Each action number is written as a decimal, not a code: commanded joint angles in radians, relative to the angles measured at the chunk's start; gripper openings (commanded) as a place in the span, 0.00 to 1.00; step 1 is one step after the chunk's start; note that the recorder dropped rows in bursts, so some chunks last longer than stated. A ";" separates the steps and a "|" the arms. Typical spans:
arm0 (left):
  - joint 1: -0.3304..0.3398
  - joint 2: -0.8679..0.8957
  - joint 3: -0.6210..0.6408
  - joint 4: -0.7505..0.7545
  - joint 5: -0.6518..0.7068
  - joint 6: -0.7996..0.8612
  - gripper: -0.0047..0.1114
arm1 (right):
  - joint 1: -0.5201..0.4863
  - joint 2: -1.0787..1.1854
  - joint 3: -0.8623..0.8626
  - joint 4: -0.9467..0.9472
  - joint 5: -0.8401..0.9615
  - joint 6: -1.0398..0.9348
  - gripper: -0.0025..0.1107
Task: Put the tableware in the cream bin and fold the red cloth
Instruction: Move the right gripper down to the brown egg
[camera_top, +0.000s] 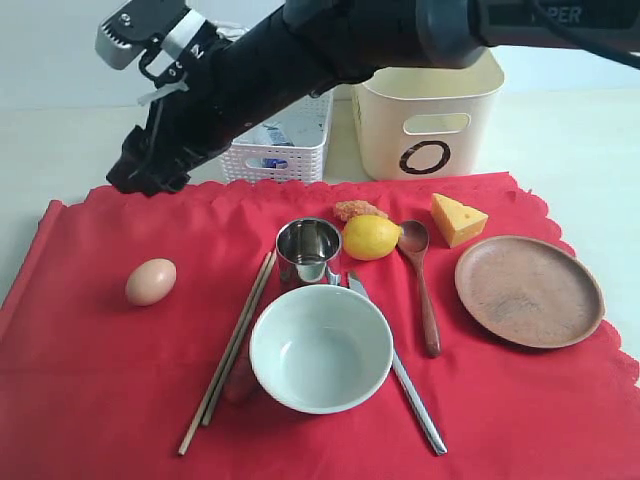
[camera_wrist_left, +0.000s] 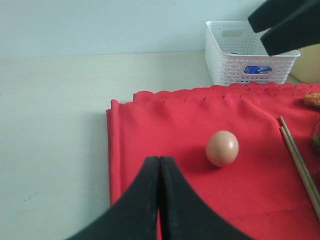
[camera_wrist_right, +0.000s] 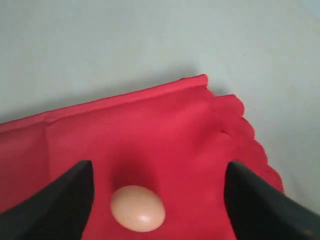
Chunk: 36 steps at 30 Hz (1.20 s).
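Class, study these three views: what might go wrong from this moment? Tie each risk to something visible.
1. The right gripper hangs open over the egg; it is round and fragile, so a squeeze may crack it or set it rolling.
2. The bowl, steel cup and spoon lie on the red cloth; folding it before clearing would likely tip them.

Beneath the right end effector (camera_wrist_right: 157, 167), the red cloth (camera_wrist_right: 165, 120) looks like matt fabric, and the egg (camera_wrist_right: 137, 208) is smooth and faintly glossy. Farther off are a mirror-bright steel cup (camera_top: 308, 250), a glossy bowl (camera_top: 320, 347), bare wooden chopsticks (camera_top: 233, 340) and a smooth cream plastic bin (camera_top: 385, 130).
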 joint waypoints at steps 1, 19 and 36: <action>-0.005 0.002 -0.003 0.002 -0.010 -0.006 0.04 | 0.049 0.035 -0.005 -0.045 0.010 -0.004 0.63; -0.005 0.002 -0.003 0.002 -0.010 -0.006 0.04 | 0.129 0.180 -0.005 -0.104 -0.139 -0.002 0.70; -0.005 0.002 -0.003 0.002 -0.010 -0.006 0.04 | 0.129 0.267 -0.005 -0.148 -0.193 -0.047 0.69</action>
